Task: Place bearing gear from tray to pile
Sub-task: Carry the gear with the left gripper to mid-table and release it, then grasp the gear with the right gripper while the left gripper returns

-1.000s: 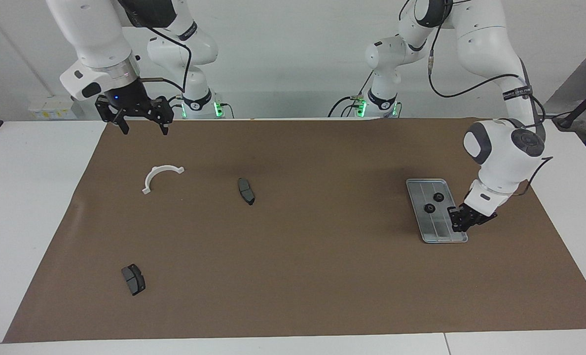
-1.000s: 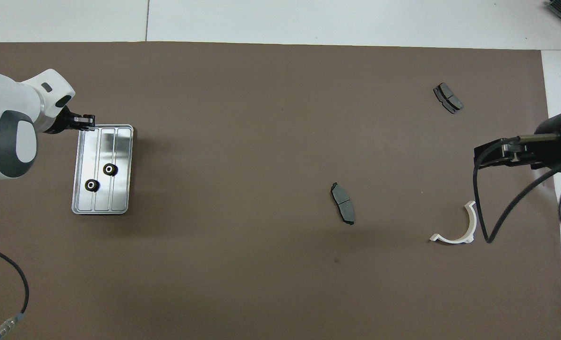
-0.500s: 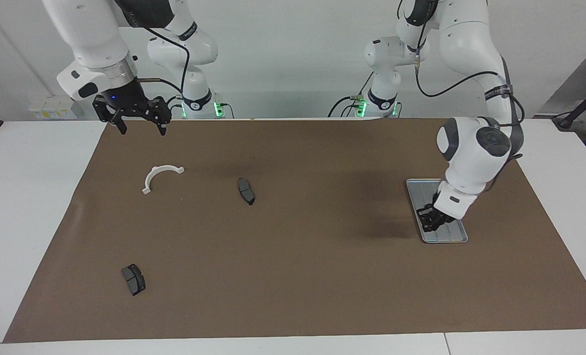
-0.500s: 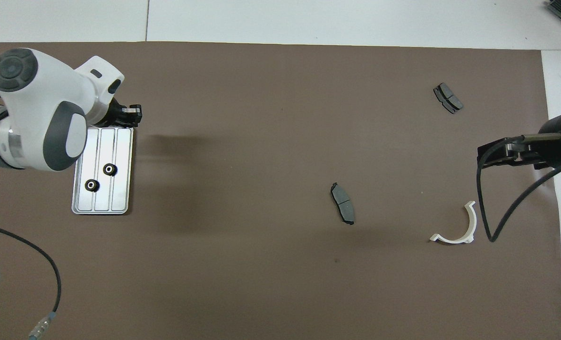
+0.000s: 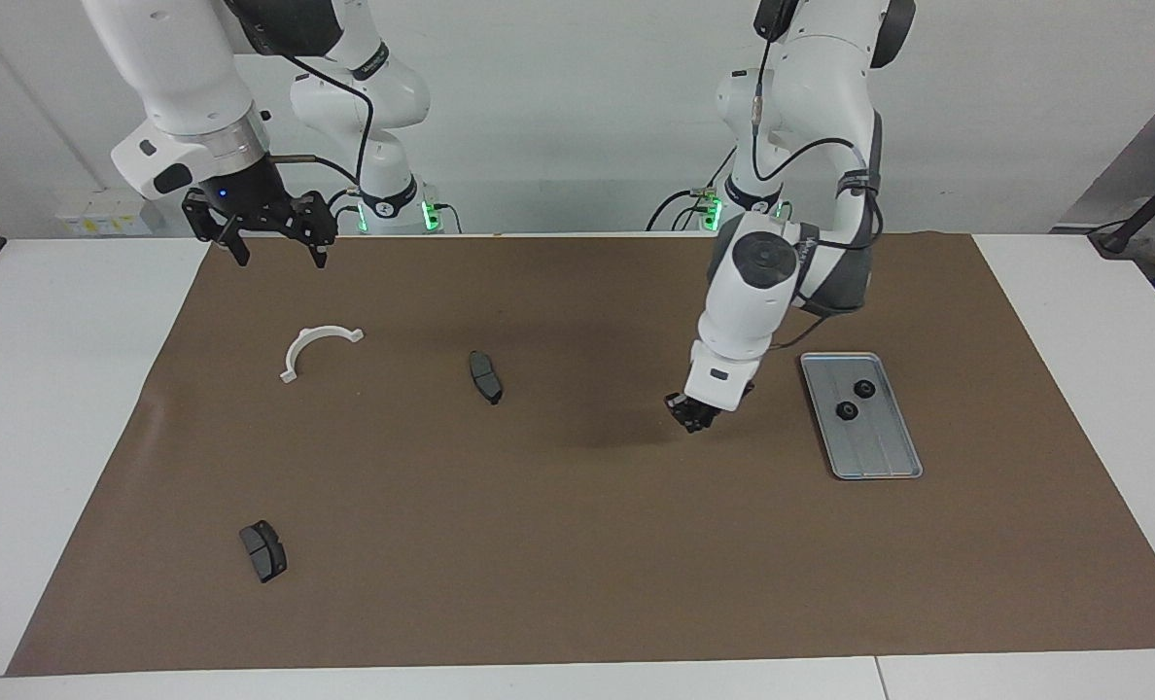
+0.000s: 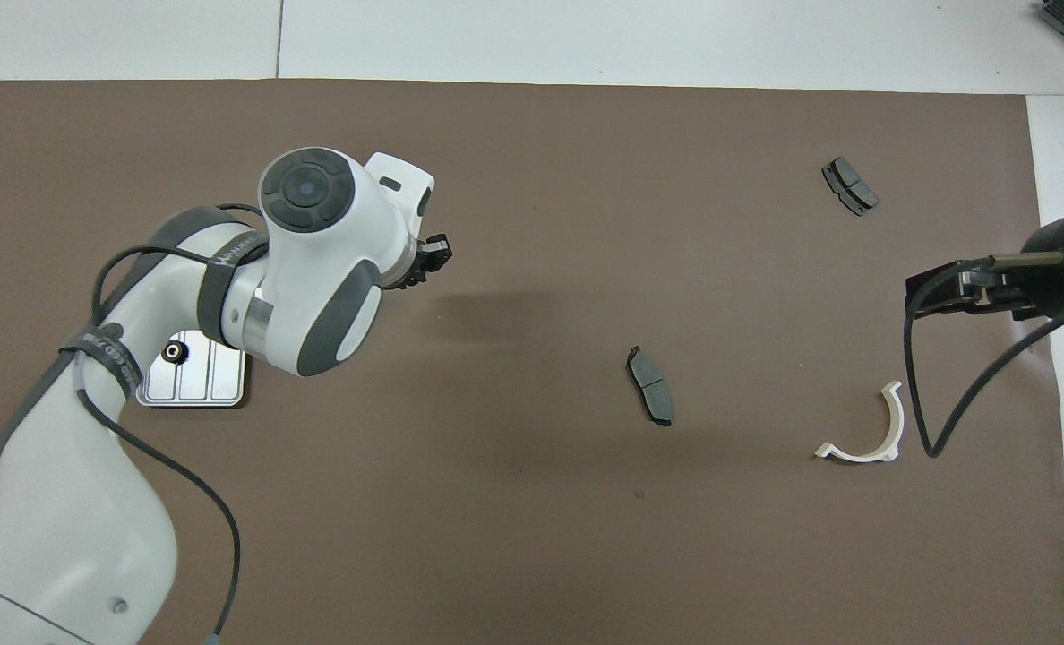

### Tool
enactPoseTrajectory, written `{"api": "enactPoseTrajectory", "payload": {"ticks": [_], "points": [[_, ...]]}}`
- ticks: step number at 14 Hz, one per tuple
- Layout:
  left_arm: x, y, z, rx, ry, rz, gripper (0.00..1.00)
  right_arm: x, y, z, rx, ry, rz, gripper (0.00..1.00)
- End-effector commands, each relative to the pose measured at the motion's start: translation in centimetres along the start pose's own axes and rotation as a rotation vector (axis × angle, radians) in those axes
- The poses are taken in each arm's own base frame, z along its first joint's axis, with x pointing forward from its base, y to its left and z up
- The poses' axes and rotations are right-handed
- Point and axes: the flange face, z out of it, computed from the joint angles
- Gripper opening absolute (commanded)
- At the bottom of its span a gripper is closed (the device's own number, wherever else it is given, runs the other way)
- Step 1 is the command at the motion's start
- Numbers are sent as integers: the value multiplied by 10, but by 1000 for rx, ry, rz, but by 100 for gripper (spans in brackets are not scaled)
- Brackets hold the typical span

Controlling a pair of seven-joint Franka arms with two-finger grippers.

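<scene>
Silver-grey ridged tray (image 5: 884,457); black gears (image 5: 846,410); white bracket (image 5: 311,349); brown mat (image 5: 577,544).

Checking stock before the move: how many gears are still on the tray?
2: both gears lie side by side on the tray; whether the left gripper holds another cannot be told.

Facing view: high camera across the table, aimed at the robots, arm bases at top. Overhead view: high above the robots' end, looking steeply down and forward. Both share the brown mat (image 5: 577,544) (image 6: 532,537), turned half a turn.
</scene>
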Motion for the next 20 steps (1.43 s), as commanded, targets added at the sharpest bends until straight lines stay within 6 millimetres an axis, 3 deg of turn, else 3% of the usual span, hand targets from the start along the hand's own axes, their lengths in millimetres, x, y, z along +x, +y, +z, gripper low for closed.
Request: {"api": "enactPoseTrajectory", "payload": {"ticks": [1, 3, 5, 6, 8, 10, 11, 12, 13, 15, 18, 20], "points": [[-31, 41, 9, -43, 7, -40, 9, -6, 2, 5, 20, 12, -30, 100], [-65, 69, 29, -62, -48, -29, 10, -7, 2, 9, 20, 20, -27, 100], [-103, 124, 53, -97, -55, -28, 18, -6, 3, 13, 21, 24, -25, 100], [-111, 135, 62, -103, -62, -38, 19, -5, 3, 14, 22, 32, -24, 100], [-111, 140, 61, -118, -57, -37, 29, -2, 1, 19, 22, 35, -26, 100], [-110, 146, 56, -181, -24, -36, 77, 1, -5, 22, 22, 40, -33, 100], [-108, 146, 55, -184, -17, -34, 93, 3, -10, 29, 22, 39, -40, 100], [-100, 140, 53, -179, -14, -39, 100, 5, -19, 31, 23, 43, -53, 100], [-91, 134, 47, -181, -7, -47, 100, 8, -26, 35, 23, 47, -57, 100], [-49, 104, 26, -165, 10, -91, 100, 13, -49, 42, 28, 57, -44, 100], [15, 37, -12, -101, 8, -117, 100, 22, -92, 64, 32, 59, -18, 100], [55, -22, -34, -53, -15, -55, 100, 30, -125, 87, 30, 45, 12, 100]]}}
